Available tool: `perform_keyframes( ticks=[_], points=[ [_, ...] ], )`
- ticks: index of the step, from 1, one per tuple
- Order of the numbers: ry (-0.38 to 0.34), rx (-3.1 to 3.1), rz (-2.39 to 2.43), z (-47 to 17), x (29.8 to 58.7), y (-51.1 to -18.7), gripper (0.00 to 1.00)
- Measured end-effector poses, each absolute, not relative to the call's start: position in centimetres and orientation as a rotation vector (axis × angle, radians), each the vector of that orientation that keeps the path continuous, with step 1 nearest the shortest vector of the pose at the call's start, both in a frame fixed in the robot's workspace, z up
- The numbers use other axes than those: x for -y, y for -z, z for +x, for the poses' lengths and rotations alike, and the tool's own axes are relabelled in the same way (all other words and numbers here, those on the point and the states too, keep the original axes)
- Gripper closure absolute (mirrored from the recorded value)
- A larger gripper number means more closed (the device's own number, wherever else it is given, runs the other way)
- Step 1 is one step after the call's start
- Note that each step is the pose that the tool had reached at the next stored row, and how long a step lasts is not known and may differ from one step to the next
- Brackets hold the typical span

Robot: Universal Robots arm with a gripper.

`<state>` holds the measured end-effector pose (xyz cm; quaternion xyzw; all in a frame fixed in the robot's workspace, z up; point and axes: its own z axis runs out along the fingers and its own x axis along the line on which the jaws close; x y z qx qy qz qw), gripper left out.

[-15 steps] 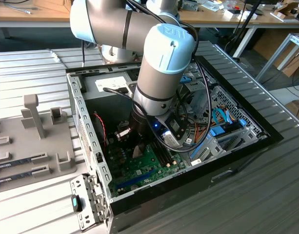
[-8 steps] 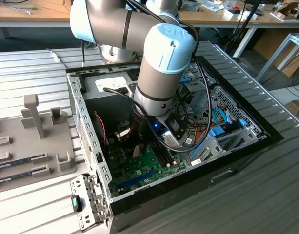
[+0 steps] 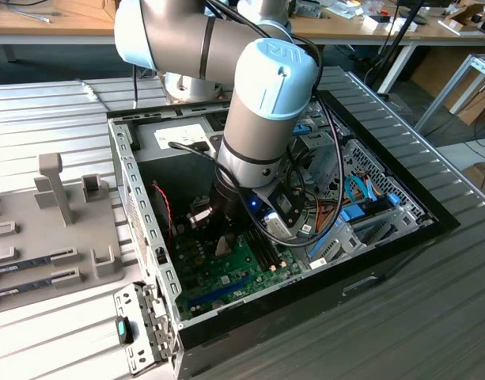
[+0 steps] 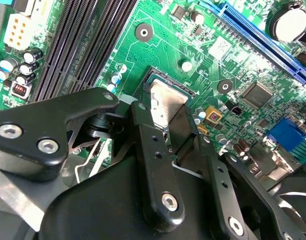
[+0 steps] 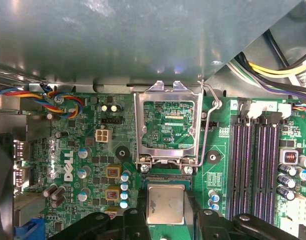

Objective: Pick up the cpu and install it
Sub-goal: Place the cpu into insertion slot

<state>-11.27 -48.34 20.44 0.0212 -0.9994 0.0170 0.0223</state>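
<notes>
The cpu [image 5: 166, 204], a flat silvery square with a thin green rim, sits between my two black fingers [image 5: 138, 220]. My gripper [image 5: 166, 216] is shut on its two sides. In the second wrist view the cpu [image 4: 165, 100] lies low over the dark socket frame [image 4: 157, 72] on the green motherboard [image 4: 157, 45]; whether it rests in the socket I cannot tell. The socket's metal load plate [image 5: 166, 91] stands flipped open, its wire lever [image 5: 210, 117] swung up beside it. In the exterior view my arm [image 3: 262, 119] reaches down into the open computer case [image 3: 135, 198].
Black memory slots [image 5: 255, 165] run close beside the socket. A blue expansion slot [image 4: 262, 35], capacitors [image 5: 124, 192] and coloured cables [image 5: 63, 100] surround it. The grey case wall [image 5: 143, 40] rises behind the load plate. A grey fixture tray [image 3: 52, 229] lies at the exterior view's left.
</notes>
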Motion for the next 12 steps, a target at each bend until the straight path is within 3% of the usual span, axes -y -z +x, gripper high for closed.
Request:
perform_keyframes(
  ticks=[12],
  points=[
    [-0.053, 3.095, 0.055, -11.29, 48.35, -19.82, 0.60]
  ],
)
